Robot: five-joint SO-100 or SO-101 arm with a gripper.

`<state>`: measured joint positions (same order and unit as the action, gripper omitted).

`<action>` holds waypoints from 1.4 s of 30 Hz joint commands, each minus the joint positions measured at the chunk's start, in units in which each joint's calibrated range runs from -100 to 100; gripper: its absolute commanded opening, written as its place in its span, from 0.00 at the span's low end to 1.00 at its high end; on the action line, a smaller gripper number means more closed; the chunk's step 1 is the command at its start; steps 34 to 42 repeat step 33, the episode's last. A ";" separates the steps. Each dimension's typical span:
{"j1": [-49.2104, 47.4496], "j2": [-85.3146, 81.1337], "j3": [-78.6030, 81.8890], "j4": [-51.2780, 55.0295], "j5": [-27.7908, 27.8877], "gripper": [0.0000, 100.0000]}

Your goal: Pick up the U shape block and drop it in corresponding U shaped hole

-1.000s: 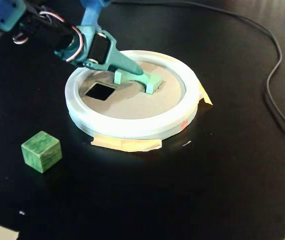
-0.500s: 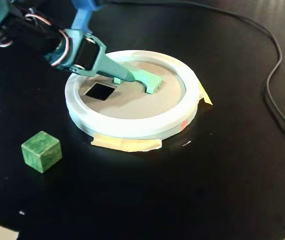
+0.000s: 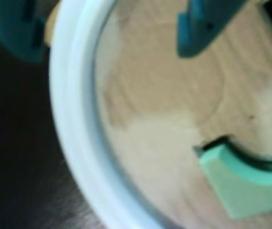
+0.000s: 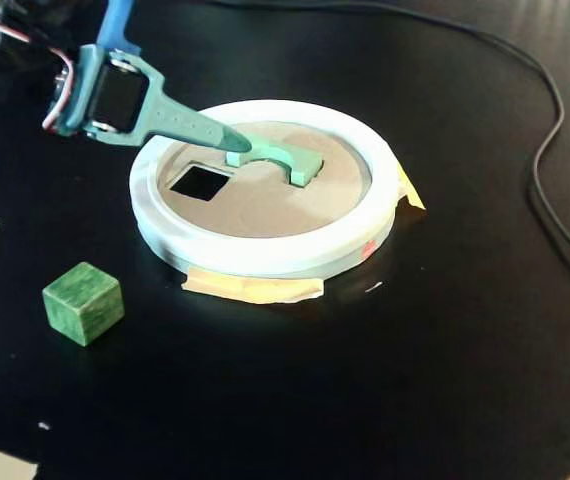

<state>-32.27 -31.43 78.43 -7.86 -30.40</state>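
The pale mint U shape block (image 4: 283,158) sits sunk into the U shaped hole of the tan round board (image 4: 265,205), only its top standing above the surface. In the wrist view the U shape block (image 3: 241,186) lies at the lower right, with a thin dark edge of the U shaped hole (image 3: 217,142) showing along it. My gripper (image 4: 220,130) hovers over the board, near the left end of the block. Seen from the wrist, the gripper (image 3: 109,50) is open, with only white rim and board between its fingers (image 3: 205,26).
The board's thick white rim (image 4: 265,255) is taped to the black table. A square cutout (image 4: 200,181) lies in the board's left part. A darker green cube (image 4: 83,302) stands on the table at front left. A black cable (image 4: 555,150) curves along the right side.
The gripper has let go of the U shape block and drawn back up and to the left. The block sits about as high in the hole as before.
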 commanded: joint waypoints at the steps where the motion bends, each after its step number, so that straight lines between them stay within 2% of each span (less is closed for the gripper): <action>1: 7.55 -4.17 -1.29 -1.73 6.30 0.47; 9: 25.03 -14.74 -0.01 0.68 14.99 0.47; 11: 27.90 -16.08 -0.01 5.20 16.70 0.47; 14: 32.27 -18.41 -0.20 18.14 20.46 0.47; 17: 33.52 -24.59 -1.02 30.28 26.18 0.47; 20: 33.52 -30.86 0.17 38.01 28.82 0.47; 27: 33.64 -42.68 2.26 62.20 29.16 0.45; 33: 34.27 -48.24 2.17 76.45 29.16 0.45; 42: 34.27 -48.24 2.17 76.45 29.16 0.45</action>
